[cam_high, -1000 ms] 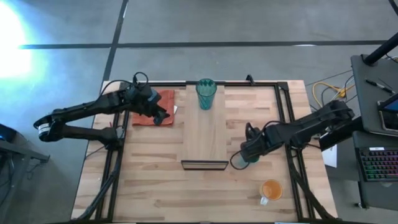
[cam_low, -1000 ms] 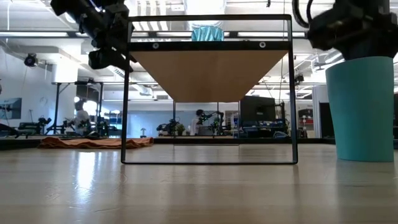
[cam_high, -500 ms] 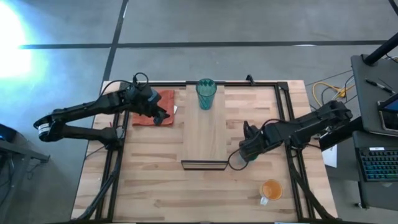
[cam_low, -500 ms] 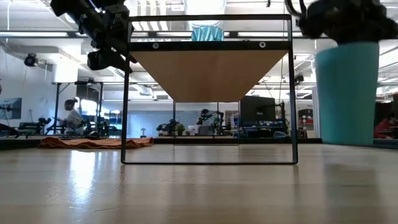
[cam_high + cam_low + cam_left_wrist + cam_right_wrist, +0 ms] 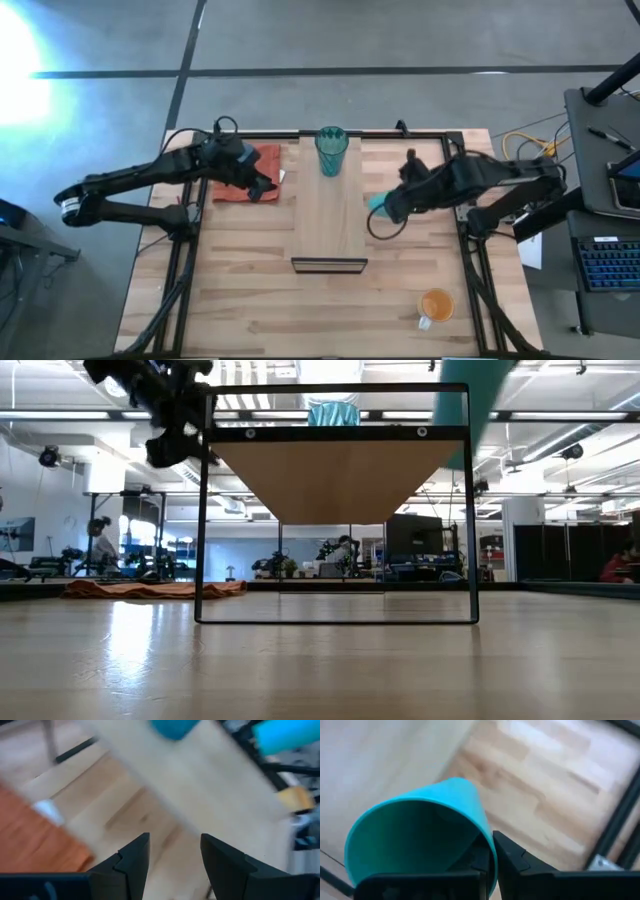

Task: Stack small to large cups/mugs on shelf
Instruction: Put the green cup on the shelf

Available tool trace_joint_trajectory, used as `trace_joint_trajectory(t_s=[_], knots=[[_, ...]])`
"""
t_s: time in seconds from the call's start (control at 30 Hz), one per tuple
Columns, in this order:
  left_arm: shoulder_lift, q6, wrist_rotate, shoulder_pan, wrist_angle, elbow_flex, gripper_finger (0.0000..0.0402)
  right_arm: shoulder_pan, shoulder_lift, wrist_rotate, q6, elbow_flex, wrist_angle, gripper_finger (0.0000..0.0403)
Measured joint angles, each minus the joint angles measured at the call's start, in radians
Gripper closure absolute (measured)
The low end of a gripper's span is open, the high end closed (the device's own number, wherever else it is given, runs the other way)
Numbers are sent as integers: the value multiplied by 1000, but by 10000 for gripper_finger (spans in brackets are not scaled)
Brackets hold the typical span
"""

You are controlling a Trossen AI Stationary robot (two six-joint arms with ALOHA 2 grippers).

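Observation:
The tall translucent teal tumbler (image 5: 331, 150) stands upright on the far end of the light-wood shelf (image 5: 330, 225), and it also shows in the low view (image 5: 333, 412). My right gripper (image 5: 390, 207) is shut on the smaller teal-green cup (image 5: 377, 204) in the air, just right of the shelf. The orange mug with a white handle (image 5: 435, 305) stands on the table near the front right. My left gripper (image 5: 265, 187) hovers open over the orange-red cloth (image 5: 245, 172), left of the shelf, with nothing between its fingers (image 5: 135, 857). My right gripper pinches the cup's wall at its rim (image 5: 489, 851), with one finger inside the cup and one finger (image 5: 516, 859) outside. The cup is lifted clear of the table and tilted (image 5: 462, 415), its base pointing away from the wrist.
The shelf sits raised on a black metal frame (image 5: 205, 510) in the middle of the table. Black rails (image 5: 462, 170) border the wooden tabletop. A keyboard and cables (image 5: 610, 265) lie beyond the right edge.
My right gripper has shut on the cup's rim, lifted the cup off the table beside the shelf's near end and carried it up and toward the far edge. The cup, upright on the table before, is now tilted in the air.

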Motion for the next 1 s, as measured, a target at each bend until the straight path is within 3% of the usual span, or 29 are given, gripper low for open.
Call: trace_joint_trajectory(t_s=[0.23, 0.33, 0.57, 0.7, 0.87, 1.0], knots=[[3, -24, 7, -59, 138, 61, 240, -95, 65, 32, -206, 149, 112, 394], [20, -38, 9, -68, 183, 87, 240, -158, 163, -5, -345, 227, 175, 394], [68, -99, 8, -75, 184, 125, 240, -229, 402, -91, -545, 483, 95, 394], [113, -121, 5, -85, 177, 125, 240, -238, 475, -187, -595, 593, 77, 394], [173, -131, -22, -104, 178, 127, 240, -243, 550, -193, -607, 702, -5, 394], [214, -136, -23, -130, 187, 153, 240, -250, 580, -194, -607, 698, -8, 394]])
